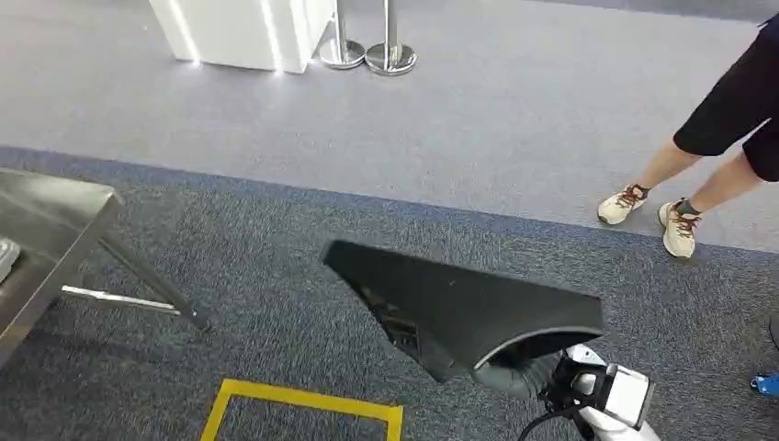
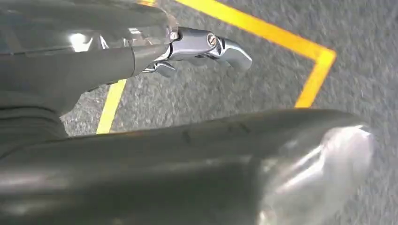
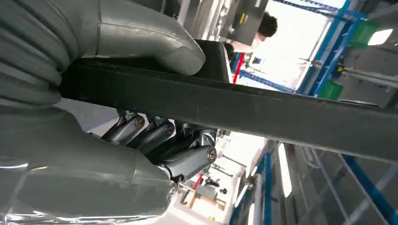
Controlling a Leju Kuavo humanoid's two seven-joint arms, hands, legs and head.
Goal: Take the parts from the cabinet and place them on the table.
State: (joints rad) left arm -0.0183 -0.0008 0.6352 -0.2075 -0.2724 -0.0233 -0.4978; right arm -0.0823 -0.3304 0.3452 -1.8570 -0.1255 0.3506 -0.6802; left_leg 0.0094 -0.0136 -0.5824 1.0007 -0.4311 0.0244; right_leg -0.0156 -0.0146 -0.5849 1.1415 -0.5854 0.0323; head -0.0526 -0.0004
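your right hand (image 1: 551, 372) is grasping the black part (image 1: 459, 308), a flat, wedge-shaped panel with a curved lighter edge near the wrist. in the head view it is carried off the ground, above the dark grey carpet (image 1: 276, 276), with its pointed end reaching toward the middle of the scene. from the right wrist camera you can see the grip itself: the thick grey thumb (image 3: 155, 44) presses on one face of the part (image 3: 263, 110) and the darker fingers (image 3: 155, 136) curl against the other face.

your left hand (image 2: 197, 47) hangs over the carpet beside a yellow tape outline (image 2: 309, 70); its fingers stand loose with nothing in them.

the steel table (image 1: 46, 234) sits at the left edge, well apart from the part, with a pale object (image 1: 7, 257) on it cut off by the frame. a person's legs in light sneakers (image 1: 657, 216) stand on the lighter floor to the right, and two stanchion bases (image 1: 367, 55) stand beside a white counter (image 1: 243, 32) far ahead.
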